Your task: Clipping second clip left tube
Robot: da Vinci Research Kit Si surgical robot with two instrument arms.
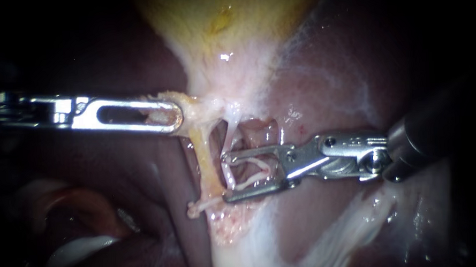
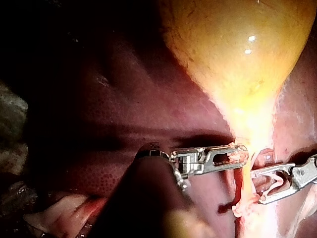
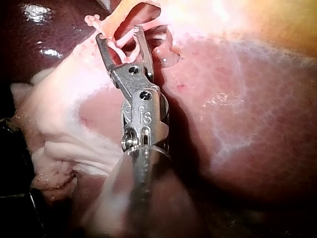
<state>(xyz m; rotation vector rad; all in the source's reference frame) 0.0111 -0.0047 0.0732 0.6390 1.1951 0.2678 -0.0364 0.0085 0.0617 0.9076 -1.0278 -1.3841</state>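
Note:
The yellow gallbladder (image 1: 217, 22) narrows down to a pale neck. My left instrument (image 1: 175, 117) comes in level from the left, its slotted jaws shut on the tissue at that neck. Below the grip a yellowish tube (image 1: 207, 167) runs down to a pale knobby end (image 1: 195, 207). My right instrument (image 1: 227, 178) reaches in from the right with its jaws open, their tips at the tube's right edge. Thin pale strands (image 1: 253, 173) lie between the jaws. The same open jaws (image 3: 119, 33) show in the right wrist view, the shut ones (image 2: 237, 154) in the left wrist view.
Dark red liver (image 1: 353, 80) with a whitish film lies behind and right of the tubes. White fibrous tissue (image 1: 328, 236) spreads below my right instrument. Pale glistening tissue (image 1: 77, 250) sits at the lower left. An opening (image 1: 256, 130) in the tissue gapes above the right jaws.

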